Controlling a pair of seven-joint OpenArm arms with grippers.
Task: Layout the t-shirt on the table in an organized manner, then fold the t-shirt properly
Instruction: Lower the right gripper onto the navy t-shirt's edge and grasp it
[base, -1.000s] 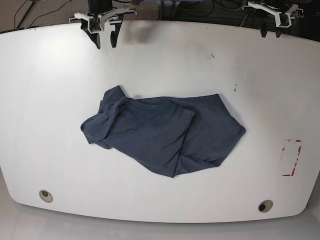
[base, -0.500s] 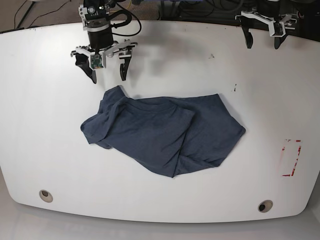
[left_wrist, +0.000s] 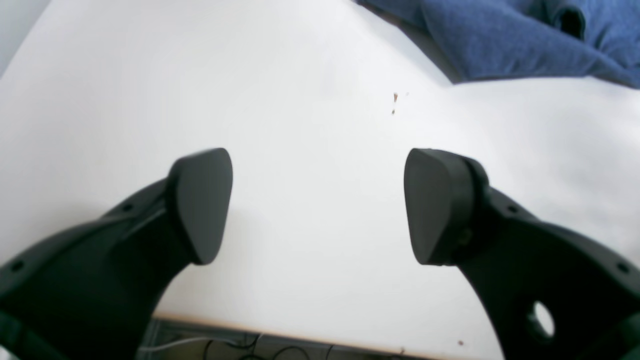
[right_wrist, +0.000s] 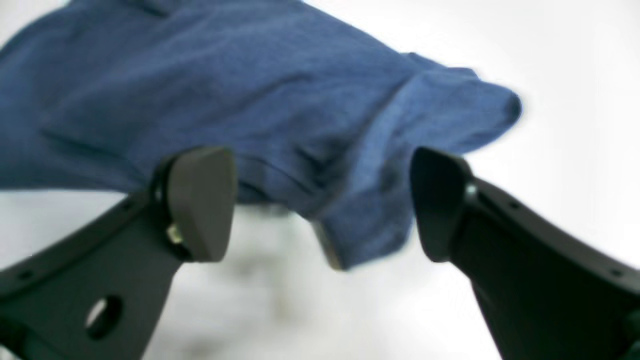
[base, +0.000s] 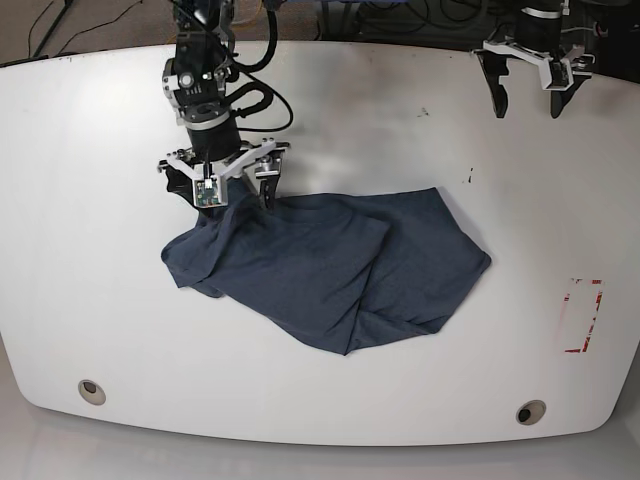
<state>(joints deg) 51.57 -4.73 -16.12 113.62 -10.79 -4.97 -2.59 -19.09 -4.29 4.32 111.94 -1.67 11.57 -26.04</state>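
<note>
Nearest the base camera, two round grey grommet holes (base: 91, 391) sat in the front edge of the one white table (base: 90, 280), with a single red-taped rectangle (base: 583, 316) toward the side. One dark blue t-shirt (base: 330, 270) lay crumpled at the table's middle, partly doubled over itself. Beyond it, the right gripper (base: 227, 183) hung over the shirt's sleeve corner, jaws spread wide and gripping nothing. Farthest back, the left gripper (base: 527, 85) hovered above bare tabletop, likewise wide apart and empty.
</note>
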